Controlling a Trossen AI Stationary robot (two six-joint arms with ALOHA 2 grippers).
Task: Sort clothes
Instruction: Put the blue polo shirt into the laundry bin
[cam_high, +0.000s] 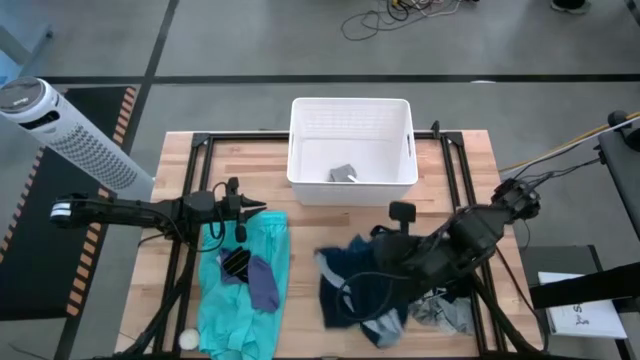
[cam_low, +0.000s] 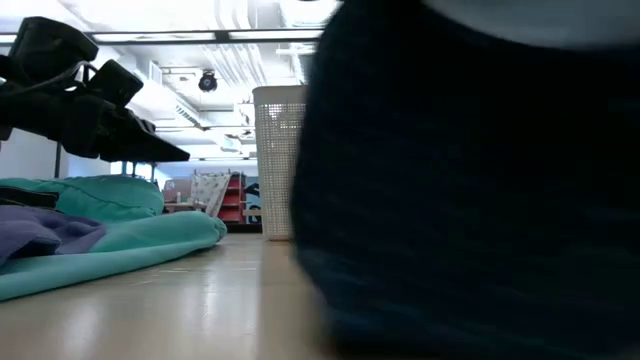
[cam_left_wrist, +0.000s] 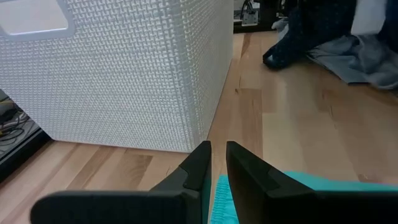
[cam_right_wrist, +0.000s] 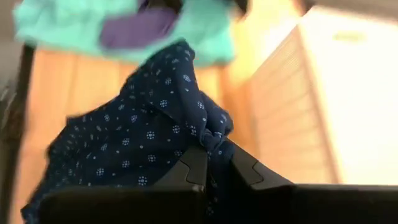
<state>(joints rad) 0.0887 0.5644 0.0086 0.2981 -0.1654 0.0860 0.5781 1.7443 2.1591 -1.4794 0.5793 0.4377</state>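
Right tool (cam_right_wrist: 211, 163) clenched on navy patterned garment (cam_right_wrist: 137, 146), mid-table. Could snag the grey garment (cam_high: 440, 315) beneath and drag both toward white basket (cam_high: 300, 150). Left tool (cam_left_wrist: 214, 163) pinched empty, over turquoise garment (cam_high: 240, 290).

One turquoise garment (cam_high: 245, 290), one purple piece (cam_high: 263, 283), one dark printed piece (cam_high: 236, 262), one navy patterned garment (cam_high: 355, 280), one grey garment (cam_high: 442, 312); one white basket (cam_high: 352, 180); one ball (cam_high: 189, 340).

left arm: stretched across the table's left side
left gripper (cam_left_wrist: 216, 163): fingers nearly together, holding nothing
right arm: bent, raised
right gripper (cam_right_wrist: 214, 163): fingers clamped on navy fabric
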